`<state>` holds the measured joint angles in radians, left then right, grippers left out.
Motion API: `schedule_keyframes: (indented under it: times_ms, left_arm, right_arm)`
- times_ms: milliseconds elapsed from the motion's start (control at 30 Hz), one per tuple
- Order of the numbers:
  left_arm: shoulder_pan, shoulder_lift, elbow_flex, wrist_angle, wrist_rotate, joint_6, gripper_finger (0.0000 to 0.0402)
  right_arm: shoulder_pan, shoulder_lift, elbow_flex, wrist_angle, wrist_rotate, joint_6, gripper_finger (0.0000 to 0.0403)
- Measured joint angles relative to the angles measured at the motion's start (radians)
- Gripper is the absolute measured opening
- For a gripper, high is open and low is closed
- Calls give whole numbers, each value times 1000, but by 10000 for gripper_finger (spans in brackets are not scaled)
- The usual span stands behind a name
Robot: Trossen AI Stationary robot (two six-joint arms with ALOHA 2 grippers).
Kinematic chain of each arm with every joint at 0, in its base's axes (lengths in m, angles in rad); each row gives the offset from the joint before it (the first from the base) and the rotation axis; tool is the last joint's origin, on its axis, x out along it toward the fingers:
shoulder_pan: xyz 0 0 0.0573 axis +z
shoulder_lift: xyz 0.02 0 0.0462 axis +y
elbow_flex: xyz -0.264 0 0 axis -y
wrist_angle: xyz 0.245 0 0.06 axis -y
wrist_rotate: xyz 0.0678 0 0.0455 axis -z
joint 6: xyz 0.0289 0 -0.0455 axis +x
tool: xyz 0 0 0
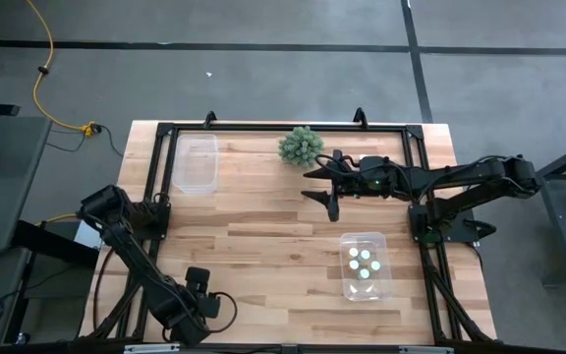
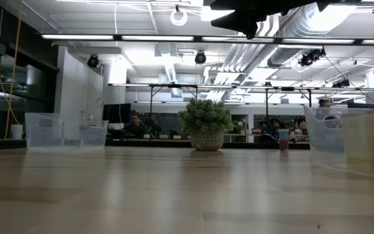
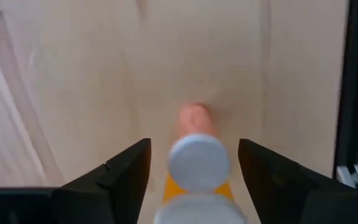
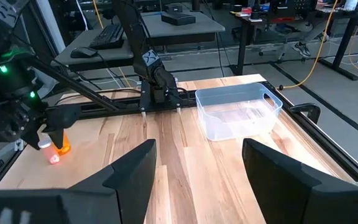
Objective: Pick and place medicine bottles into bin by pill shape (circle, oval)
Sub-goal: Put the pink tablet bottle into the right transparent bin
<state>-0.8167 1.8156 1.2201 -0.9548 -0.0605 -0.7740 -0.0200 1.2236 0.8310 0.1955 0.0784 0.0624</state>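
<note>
In the left wrist view, a medicine bottle (image 3: 197,163) with a white cap and an orange body stands on the wood. A second bottle (image 3: 199,210) is close beside it. My left gripper (image 3: 194,149) points straight down near the table's front-left edge. It is open, with one finger on each side of the first bottle's cap and a gap on both sides. The right wrist view shows the same gripper (image 4: 39,135) over the orange bottles (image 4: 58,149). My right gripper (image 1: 324,187) hangs open and high over the table's far middle, holding nothing.
A clear bin (image 1: 195,162) stands at the far left with nothing in it. Another clear bin (image 1: 346,267) at the right holds several white-capped bottles (image 1: 364,261). A spiky green plant ball (image 1: 301,146) sits at the far middle. Black frame rails (image 1: 155,197) run along the table's sides.
</note>
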Motion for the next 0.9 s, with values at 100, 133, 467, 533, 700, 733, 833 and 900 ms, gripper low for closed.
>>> schedule_keyframes:
  times_ms: [100,133,467,533,700,733,833,900]
  left_arm:
    - [8,0,0,-3,-5,-6,220]
    - [8,0,0,-7,-8,-7,217]
    - [5,-25,0,-18,-21,-8,179]
    - [5,-34,1,-15,-31,-8,171]
    - [2,-33,1,-13,-20,-8,154]
    - [2,-33,1,-11,-21,-8,152]
    - [1,-33,1,-3,-27,-8,150]
    - [0,-32,1,0,-27,-8,150]
  right_arm:
    - [0,0,0,0,21,0,232]
    - [0,0,0,0,26,0,232]
    - [0,0,0,0,26,0,232]
    - [0,0,0,-2,27,0,232]
    - [0,0,0,-6,27,0,232]
    - [0,0,0,-8,27,0,232]
    - [0,0,0,-12,27,0,232]
    - [0,0,0,-13,27,0,232]
